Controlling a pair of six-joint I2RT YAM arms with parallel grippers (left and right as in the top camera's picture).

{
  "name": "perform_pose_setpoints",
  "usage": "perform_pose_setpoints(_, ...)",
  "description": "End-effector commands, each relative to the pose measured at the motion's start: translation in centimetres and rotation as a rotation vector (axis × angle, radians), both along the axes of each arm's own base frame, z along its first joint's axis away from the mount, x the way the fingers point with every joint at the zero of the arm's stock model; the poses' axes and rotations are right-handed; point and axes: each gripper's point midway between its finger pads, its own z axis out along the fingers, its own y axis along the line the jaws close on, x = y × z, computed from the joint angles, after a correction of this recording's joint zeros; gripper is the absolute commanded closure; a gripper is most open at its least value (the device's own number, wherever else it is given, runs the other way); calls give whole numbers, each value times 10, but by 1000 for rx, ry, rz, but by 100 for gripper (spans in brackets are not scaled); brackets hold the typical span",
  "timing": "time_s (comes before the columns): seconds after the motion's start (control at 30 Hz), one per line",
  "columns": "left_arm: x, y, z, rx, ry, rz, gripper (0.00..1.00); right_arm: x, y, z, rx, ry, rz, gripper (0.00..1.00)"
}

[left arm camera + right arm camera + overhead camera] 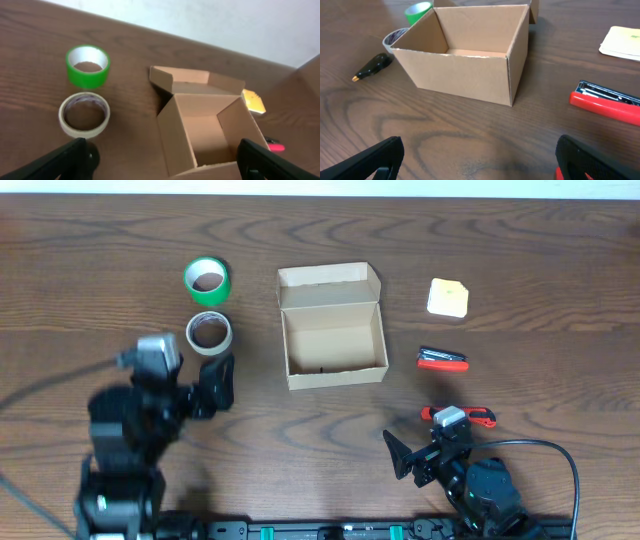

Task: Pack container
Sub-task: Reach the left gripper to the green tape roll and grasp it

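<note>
Daylight is showing between the fingers of your left tool (213, 383): they are standing wide apart, gripping nothing, and hovering just beside the beige tape roll (209, 332). The green tape roll (207, 280) is lying a little beyond it.

Moving right, the container (336, 376) is sitting near the middle of the bench (100, 240), upright and empty. Its lid flap (328, 287) is folding back on the far side.

You are probably dealing with a very light box here. Thin cardboard walls are likely going to flex under a squeeze, and the whole thing is likely going to skid on the smooth wood if you nudge it while loading. If you are needing to steady it, try pinching a side wall over its rim, one finger inside and one outside, close to a corner where the board is stiffest. Leave the flap alone, since it is probably just swinging on its crease.

Further right, a yellow pad (447, 297) and a red stapler (441, 360) are waiting, well apart from the box. A red-handled item (457, 417) is lying nearest your right tool (480, 162). That tool is also holding its fingers spread wide, carrying nothing, and facing the container's near wall.
</note>
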Motion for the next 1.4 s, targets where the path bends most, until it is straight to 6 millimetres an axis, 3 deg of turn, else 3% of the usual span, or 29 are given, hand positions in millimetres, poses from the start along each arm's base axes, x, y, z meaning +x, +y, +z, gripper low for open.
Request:
perform_pose_setpoints(0.0, 29, 3, 11, 111, 24, -40, 5, 0, 0, 0, -10, -10, 6, 1)
perform_pose_setpoints(0.13, 65, -5, 13, 82, 53, -77, 5, 0, 0, 0, -10, -10, 6, 1)
perform_pose_setpoints(0.4, 111, -7, -25, 59, 102, -73, 5, 0, 0, 0, -11, -11, 6, 1)
perform_pose_setpoints(0.6, 145, 15, -24, 101, 87, 67, 5, 0, 0, 0, -10, -10, 6, 1)
perform_pose_setpoints(0.8, 178, 22, -30, 186, 167, 127, 5, 0, 0, 0, -10, -10, 6, 1)
perform_pose_setpoints(1.13, 217, 20, -84, 264, 364, 82, 4, 0, 0, 0, -11, -11, 6, 1)
perform_pose_setpoints(1.37, 229, 17, -129, 285, 466, 56, 2, 0, 0, 0, -10, -10, 6, 1)
